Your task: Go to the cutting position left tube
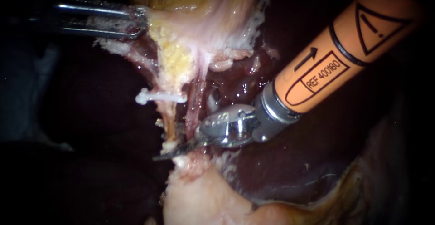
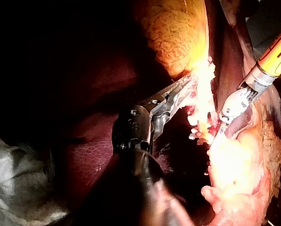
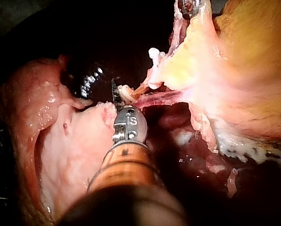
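The left tube [image 1: 171,114] is a thin yellowish strand hanging from the gallbladder [image 1: 195,12], with a white clip [image 1: 159,97] across it. Beside it runs a redder right tube [image 1: 195,102]. My right instrument [image 1: 174,144] comes in on an orange shaft [image 1: 335,61]. Its dark blades stand open at the left tube's lower end, below the clip, with the tube between them. In the right wrist view one blade [image 3: 114,92] rises beside the tube. At the upper left, my left instrument [image 1: 136,23] is shut on the gallbladder's edge and holds it taut [image 2: 182,92].
Dark liver [image 1: 90,125] lies on both sides of the tubes. A pale fatty mound [image 1: 199,198] sits just under the blades. Wet red tissue [image 1: 235,82] lies behind the right instrument's metal wrist [image 1: 231,126].
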Motion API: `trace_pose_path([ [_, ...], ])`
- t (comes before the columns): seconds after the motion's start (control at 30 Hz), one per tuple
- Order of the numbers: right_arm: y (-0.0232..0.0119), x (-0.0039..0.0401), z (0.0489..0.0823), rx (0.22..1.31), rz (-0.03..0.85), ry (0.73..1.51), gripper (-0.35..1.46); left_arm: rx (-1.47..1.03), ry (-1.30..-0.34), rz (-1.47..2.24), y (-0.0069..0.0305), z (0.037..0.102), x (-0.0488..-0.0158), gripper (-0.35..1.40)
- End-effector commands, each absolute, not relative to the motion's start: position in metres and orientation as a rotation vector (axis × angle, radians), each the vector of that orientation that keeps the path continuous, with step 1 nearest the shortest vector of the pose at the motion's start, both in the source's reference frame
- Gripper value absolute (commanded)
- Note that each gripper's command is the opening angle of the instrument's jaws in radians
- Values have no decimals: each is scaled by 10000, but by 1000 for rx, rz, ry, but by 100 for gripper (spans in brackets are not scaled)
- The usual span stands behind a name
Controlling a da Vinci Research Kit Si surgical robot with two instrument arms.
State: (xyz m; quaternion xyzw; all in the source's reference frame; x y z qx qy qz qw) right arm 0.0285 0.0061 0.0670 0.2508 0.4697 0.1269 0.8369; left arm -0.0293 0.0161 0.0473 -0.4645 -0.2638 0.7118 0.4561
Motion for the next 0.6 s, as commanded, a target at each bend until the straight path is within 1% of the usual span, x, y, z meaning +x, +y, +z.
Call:
trace_pose_path([
  [0.03,61,284,670,531,268,994,128,-1145,-650,1755,161,473,-293,-35],
  [0.23,61,273,669,534,264,995,133,-1145,-650,1755,161,473,-293,-35],
  [0.33,63,261,668,533,263,996,133,-1145,-650,1755,161,473,-293,-35],
  [0.6,74,227,663,528,266,996,143,-1145,-650,1755,161,473,-293,-35],
])
